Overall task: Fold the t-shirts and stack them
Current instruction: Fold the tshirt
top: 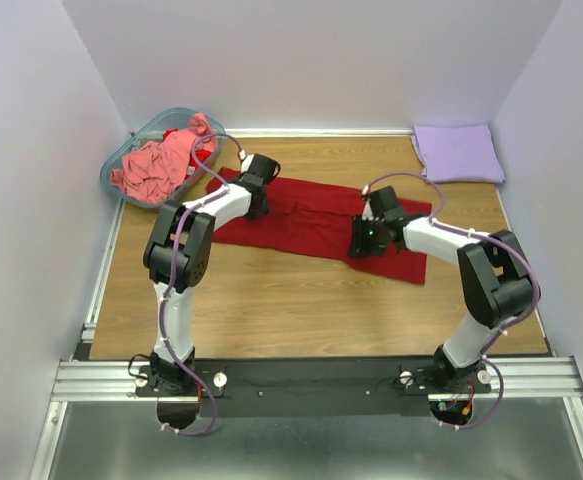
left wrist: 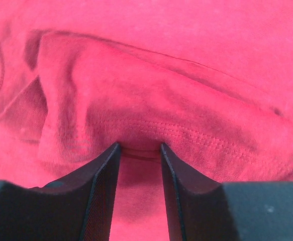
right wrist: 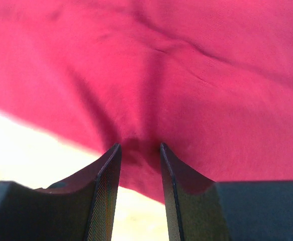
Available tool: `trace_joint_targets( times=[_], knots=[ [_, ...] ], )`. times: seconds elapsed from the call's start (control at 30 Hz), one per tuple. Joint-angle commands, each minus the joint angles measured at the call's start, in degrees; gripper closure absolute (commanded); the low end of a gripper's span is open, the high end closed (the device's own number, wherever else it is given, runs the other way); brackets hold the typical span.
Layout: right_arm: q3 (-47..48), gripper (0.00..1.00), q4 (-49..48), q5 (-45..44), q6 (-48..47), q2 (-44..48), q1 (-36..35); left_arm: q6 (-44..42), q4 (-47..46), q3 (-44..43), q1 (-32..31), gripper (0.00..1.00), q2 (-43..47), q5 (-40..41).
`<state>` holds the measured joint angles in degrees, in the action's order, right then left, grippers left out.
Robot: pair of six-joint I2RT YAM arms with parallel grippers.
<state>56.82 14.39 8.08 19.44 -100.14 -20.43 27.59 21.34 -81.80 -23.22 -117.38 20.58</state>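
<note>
Dark red t-shirt point(top: 316, 225) lies spread flat in the middle of the tabletop point(top: 271, 310). It looks soft, light and limp, likely to sag and crease unless lifted by two edge points together. The left jaws pinch a bunched fold at its stitched hem. The right jaws clamp the cloth just inside its other edge, where creases converge.

Free: bare table point(top: 301, 300) nearer than red shirt point(top: 311, 215), between left arm point(top: 176, 250) and right arm point(top: 491, 275); also strip behind shirt along back wall point(top: 311, 60). Blocked: far-left corner by basket point(top: 114, 163) heaped with pink shirt point(top: 156, 160), far-right corner by lavender shirt point(top: 458, 152). Over red shirt's 2 ends, no passing: barred by bent arms. Walled on 3 sides.
</note>
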Motion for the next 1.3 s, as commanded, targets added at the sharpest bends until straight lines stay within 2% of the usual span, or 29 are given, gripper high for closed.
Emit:
trace_joint_targets(
  times=[0.0, 0.1, 0.2, 0.33, 0.43, 0.5, 0.57, 0.63, 0.67, 0.77, 0.9, 0.97, 1.07, 1.17, 1.2, 1.27],
  knots=[
    [-8.7, 0.56, 16.0, 2.8, 3.3, 1.3, -8.0, -5.5, 1.1, -2.9, 0.0, 0.53, -4.8, -2.5],
    [-11.6, 0.56, 17.7, 6.6, 7.2, 5.5, -16.3, -10.2, -0.6, -5.7, 0.0, 0.53, -6.3, -1.9],
    [-11.2, 0.56, 16.5, 11.4, 12.3, 7.1, -28.1, -14.2, -2.2, -9.9, -0.1, 0.49, -8.4, -4.4],
    [-5.1, 0.56, 14.6, 14.1, 12.5, 5.9, -33.9, -15.5, -3.8, -14.1, -0.8, 0.46, -10.1, -9.3],
    [0.7, 0.56, 15.3, 9.1, 10.6, 6.4, -33.6, -14.1, -4.4, -15.1, -0.9, 0.43, -9.0, -11.8],
    [4.7, 0.56, 15.8, 7.3, 7.6, 7.1, -32.9, -13.2, -4.3, -14.7, -0.8, 0.41, -5.5, -10.0],
    [7.8, 0.57, 15.9, 9.8, 5.8, 7.3, -29.3, -11.8, -3.9, -14.1, -0.4, 0.38, -2.3, -8.5],
    [10.6, 0.57, 15.8, 13.0, 3.3, 7.0, -24.4, -10.0, -4.0, -12.8, 0.4, 0.34, 5.8, -7.1],
    [10.6, 0.57, 15.8, 13.0, 2.5, 6.5, -22.7, -9.5, -4.1, -12.8, 0.7, 0.34, 5.8, -6.6],
    [15.6, 0.57, 15.4, 18.0, -1.5, 2.6, -16.5, -7.4, -5.2, -9.3, 2.2, 0.32, 15.2, -4.5],
    [26.9, 0.57, 14.8, 24.4, -5.9, -5.0, -11.0, -6.5, -8.0, 2.4, 3.1, 0.31, 30.8, 0.2],
    [31.1, 0.57, 14.3, 25.9, -7.3, -10.2, -10.3, -6.7, -9.6, 7.4, 3.2, 0.31, 35.7, 3.3],
    [40.1, 0.57, 13.5, 26.9, -8.6, -19.0, -9.7, -6.7, -11.5, 20.1, 3.3, 0.16, 48.0, 4.9],
    [49.2, 0.57, 12.4, 27.6, -8.3, -25.4, -9.5, -7.6, -14.1, 27.2, 3.4, 0.15, 55.8, 4.8],
    [51.2, 0.57, 12.1, 28.2, -7.8, -29.3, -9.6, -8.1, -14.7, 31.3, 3.4, 0.15, 61.0, 5.0],
    [55.3, 0.57, 11.0, 28.7, -7.0, -33.3, -9.5, -8.2, -15.9, 35.0, 3.4, 0.08, 66.0, 5.6]
  ],
)
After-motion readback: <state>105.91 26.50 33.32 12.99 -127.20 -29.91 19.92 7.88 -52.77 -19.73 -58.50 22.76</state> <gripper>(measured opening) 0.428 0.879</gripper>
